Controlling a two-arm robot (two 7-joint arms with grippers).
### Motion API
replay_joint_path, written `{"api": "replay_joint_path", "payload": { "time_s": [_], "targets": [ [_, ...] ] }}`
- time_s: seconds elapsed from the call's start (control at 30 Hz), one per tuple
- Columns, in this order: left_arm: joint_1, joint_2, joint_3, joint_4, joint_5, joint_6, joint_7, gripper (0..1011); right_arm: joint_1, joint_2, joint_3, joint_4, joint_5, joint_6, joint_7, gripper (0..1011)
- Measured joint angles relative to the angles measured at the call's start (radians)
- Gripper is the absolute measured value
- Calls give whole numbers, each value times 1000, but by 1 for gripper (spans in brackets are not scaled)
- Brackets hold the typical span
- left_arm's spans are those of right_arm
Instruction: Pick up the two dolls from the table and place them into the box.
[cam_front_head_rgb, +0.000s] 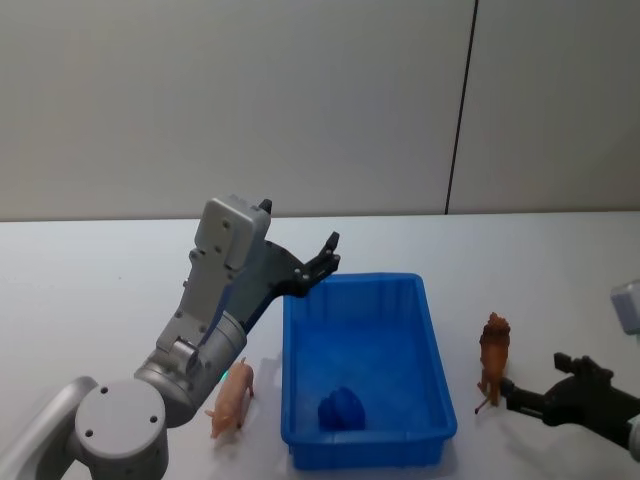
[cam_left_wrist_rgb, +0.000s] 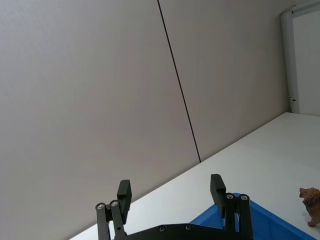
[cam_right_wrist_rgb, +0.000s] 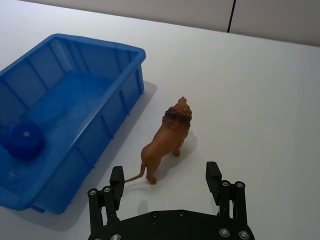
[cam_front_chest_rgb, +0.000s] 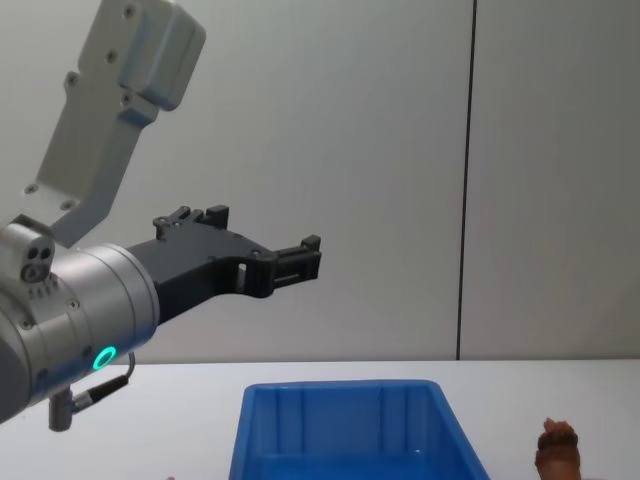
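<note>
A reddish-brown lion doll (cam_front_head_rgb: 492, 358) (cam_right_wrist_rgb: 165, 140) (cam_front_chest_rgb: 557, 447) stands on the white table (cam_front_head_rgb: 90, 270) just right of the blue box (cam_front_head_rgb: 350, 279) (cam_right_wrist_rgb: 100, 42) (cam_front_chest_rgb: 340, 387). My right gripper (cam_front_head_rgb: 530, 380) (cam_right_wrist_rgb: 165, 173) is open, low over the table right behind the lion's hind legs and tail, holding nothing. The pale pink pig doll (cam_front_head_rgb: 232, 397) stands by the box's left wall, near its front corner. My left gripper (cam_front_head_rgb: 325, 260) (cam_left_wrist_rgb: 170, 186) (cam_front_chest_rgb: 305, 262) hangs open and empty, raised above the box's far left corner. The lion (cam_left_wrist_rgb: 311, 199) also appears beyond the box (cam_left_wrist_rgb: 260, 225) in the left wrist view.
A dark blue rounded object (cam_front_head_rgb: 341, 409) (cam_right_wrist_rgb: 22, 140) lies in the box near its front wall. A grey wall (cam_front_head_rgb: 300, 100) with a vertical seam rises behind the table. My left arm's elbow (cam_front_head_rgb: 120, 430) sits low at the front left, close to the pig.
</note>
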Motion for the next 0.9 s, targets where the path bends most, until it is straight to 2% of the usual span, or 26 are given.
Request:
{"api": "replay_joint_path", "payload": {
  "time_s": [0.47,0.9],
  "targets": [
    [0,0,0,0,0,0,0,1001,20,-50,-24,41,21,25,-63,1001],
    [0,0,0,0,0,0,0,1001,86,-127,-73,124,-38,21,-67,1001]
  ]
}}
